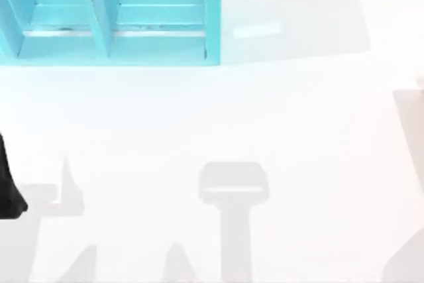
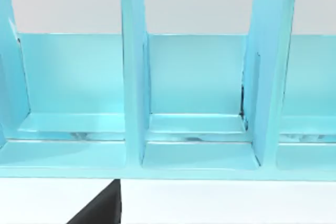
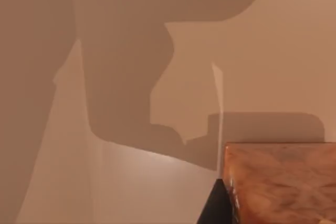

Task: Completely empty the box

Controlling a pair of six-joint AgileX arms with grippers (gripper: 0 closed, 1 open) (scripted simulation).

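Note:
The box (image 1: 212,11) is a large turquoise case with thick walls and upright dividers, standing at the table's far left. Two of its compartments show from above, and I see nothing lying in them. The left wrist view faces the box (image 2: 134,77) head on, and the compartments seen there look bare as well. A black part of my left gripper (image 2: 102,208) juts in just in front of the box. My left arm (image 1: 10,183) is a black shape at the table's left edge. In the right wrist view a brown wood-grained block (image 3: 281,182) sits close to the camera beside a dark part of my right gripper (image 3: 215,205).
Grey shadows of the arms fall across the white table (image 1: 298,117) in the middle and along the near edge. The right wrist view looks onto a tan surface (image 3: 131,182) crossed by broad shadows.

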